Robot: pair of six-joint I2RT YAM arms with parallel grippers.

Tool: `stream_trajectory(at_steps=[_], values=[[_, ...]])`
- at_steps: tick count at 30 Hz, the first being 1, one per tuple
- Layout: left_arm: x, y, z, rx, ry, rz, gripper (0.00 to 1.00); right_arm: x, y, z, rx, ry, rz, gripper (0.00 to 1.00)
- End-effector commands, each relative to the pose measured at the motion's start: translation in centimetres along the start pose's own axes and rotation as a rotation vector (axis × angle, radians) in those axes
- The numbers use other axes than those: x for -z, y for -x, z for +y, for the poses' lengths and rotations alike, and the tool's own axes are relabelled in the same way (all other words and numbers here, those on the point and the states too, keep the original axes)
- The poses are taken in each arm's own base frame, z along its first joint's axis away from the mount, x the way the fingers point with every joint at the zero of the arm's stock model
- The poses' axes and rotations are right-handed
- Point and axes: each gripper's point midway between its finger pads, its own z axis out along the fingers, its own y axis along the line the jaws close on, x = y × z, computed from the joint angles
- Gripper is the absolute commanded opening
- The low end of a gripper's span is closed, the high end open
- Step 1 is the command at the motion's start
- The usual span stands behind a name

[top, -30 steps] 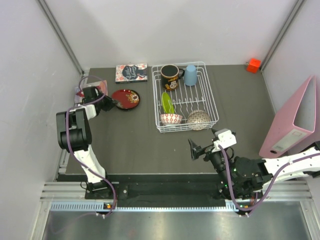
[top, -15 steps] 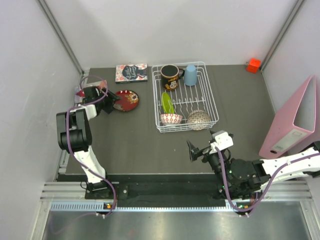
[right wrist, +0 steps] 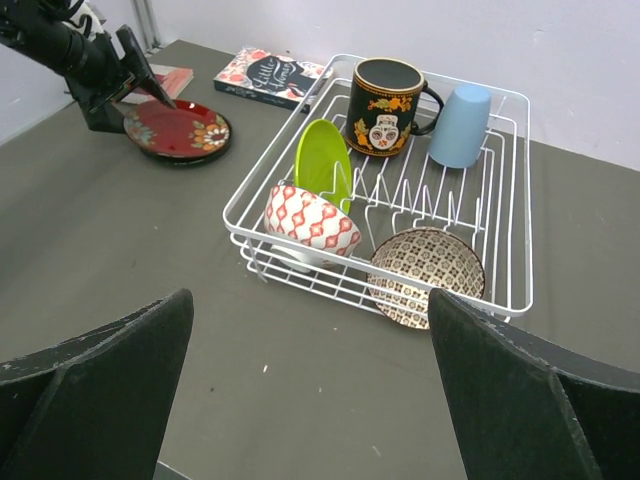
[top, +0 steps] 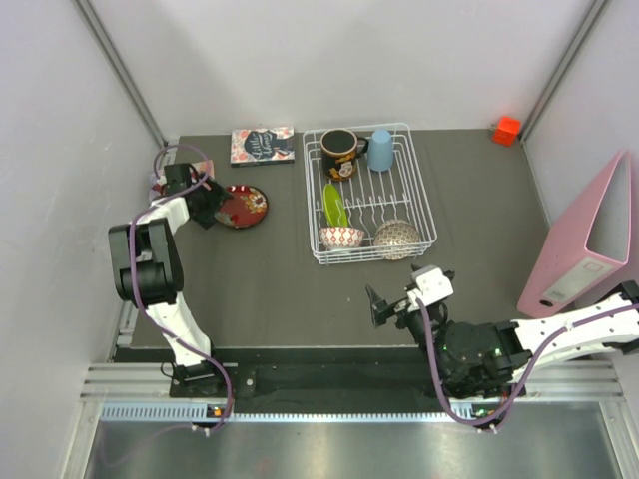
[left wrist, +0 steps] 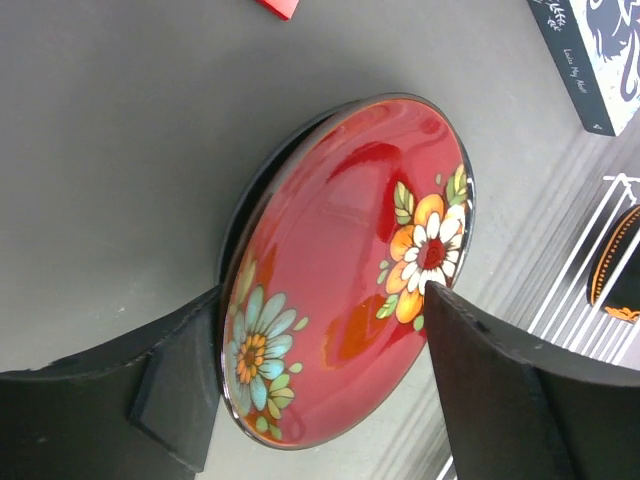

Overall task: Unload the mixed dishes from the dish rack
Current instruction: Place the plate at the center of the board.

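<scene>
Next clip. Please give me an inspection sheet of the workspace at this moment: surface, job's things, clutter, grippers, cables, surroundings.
Surface: dark grey table, matte.
Job's things: white wire dish rack holds the lime-green plate upright in the prongs, red-patterned bowl, beige patterned bowl, black mug and pale blue cup. The red floral plate is out on the table, left of the rack.
Clutter: book at the far edge; red flat item beside the left gripper; orange-red block in the far right corner; pink binder at right.
Grippers: left gripper is opening around the rim of the red floral plate; right gripper open, empty.
Cables: purple cables run along both arms, off the dishes.
Surroundings: pale walls; metal rail at the near edge.
</scene>
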Motion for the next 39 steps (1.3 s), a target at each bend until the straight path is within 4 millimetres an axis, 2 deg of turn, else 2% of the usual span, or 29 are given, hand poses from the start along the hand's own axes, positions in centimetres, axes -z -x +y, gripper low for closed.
stream_trajectory(at_steps=[1, 7, 13, 16, 19, 21, 23, 24, 37, 39], values=[[1.4, 0.9, -0.4, -0.028, 0.026, -0.022, 0.82, -0.1, 0.4, 0.3, -0.031, 0.002, -0.003, 1.00], [1.3, 0.4, -2.0, -0.032, -0.046, 0.004, 0.77, -0.2, 0.2, 0.5, -0.027, 0.003, -0.001, 1.00], [1.3, -0.1, -1.9, -0.027, -0.050, 0.016, 0.66, -0.2, 0.1, 0.7, -0.018, 0.006, 0.001, 1.00], [1.5, -0.6, -1.8, -0.018, -0.054, 0.027, 0.64, -0.2, -0.1, 0.9, -0.012, 0.007, 0.003, 1.00], [1.8, -0.7, -1.6, -0.014, -0.038, 0.021, 0.71, -0.3, -0.2, 1.1, -0.010, 0.009, 0.004, 1.00], [2.2, -0.6, -1.5, -0.021, -0.026, 0.017, 0.83, -0.3, -0.2, 1.2, -0.009, 0.012, 0.004, 1.00], [2.6, -0.2, -1.4, -0.033, -0.002, 0.002, 0.88, -0.3, -0.3, 1.3, -0.009, 0.014, 0.004, 1.00], [2.7, -0.2, -1.2, -0.036, 0.011, 0.002, 0.99, -0.3, -0.3, 1.3, -0.009, 0.015, 0.004, 1.00], [3.7, 0.6, -0.5, -0.046, 0.104, -0.031, 0.99, -0.3, -0.6, 1.2, -0.012, 0.017, 0.006, 1.00], [4.5, 0.8, -0.8, -0.037, 0.100, -0.047, 0.99, -0.3, -0.5, 1.2, -0.014, 0.014, 0.006, 1.00]])
